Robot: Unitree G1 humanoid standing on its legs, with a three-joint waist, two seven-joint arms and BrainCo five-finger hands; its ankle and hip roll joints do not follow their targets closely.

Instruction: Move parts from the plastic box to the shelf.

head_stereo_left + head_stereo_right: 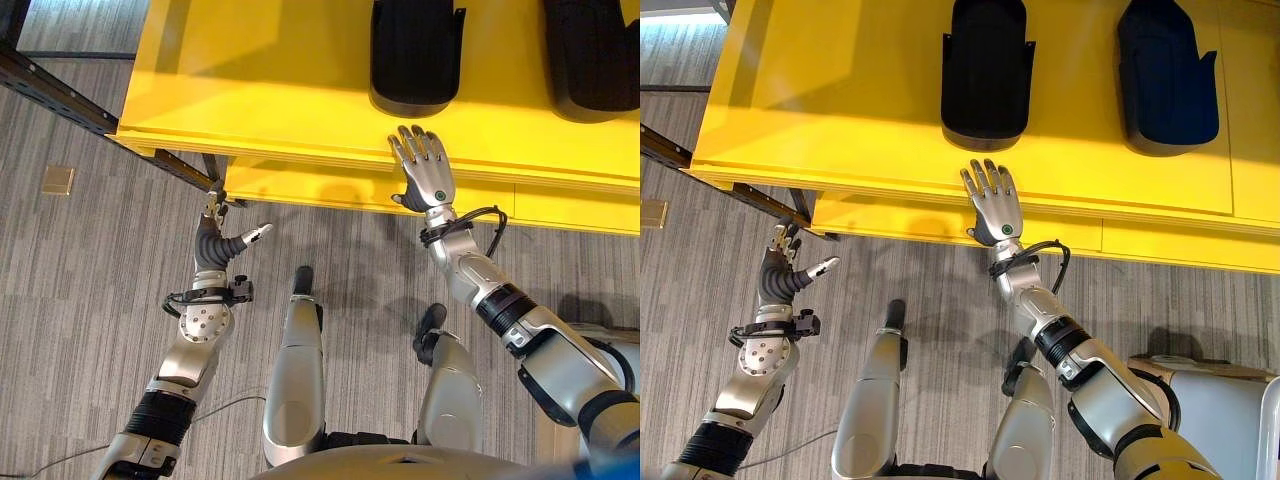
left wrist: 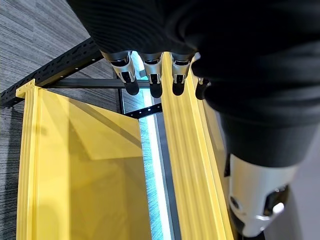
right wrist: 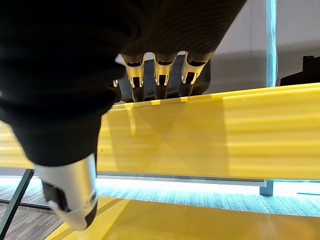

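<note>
Down on the left, the left hand hangs over the grey floor, just below the corner of the yellow shelf. Its fingers are fully spread, and it holds nothing, so it looks like it is just waiting out of the way. Next comes the right hand. It is flat and wide open with its fingers straight, reaching up at the front edge of the shelf with nothing in it. Just past its fingertips sits a black part, lying flat on the top board. That looks like a good safe spot, back from the edge so it will not slide off. Further right lies a second black part, well apart from the first, so each one has its own room. I cannot see the plastic box.
</note>
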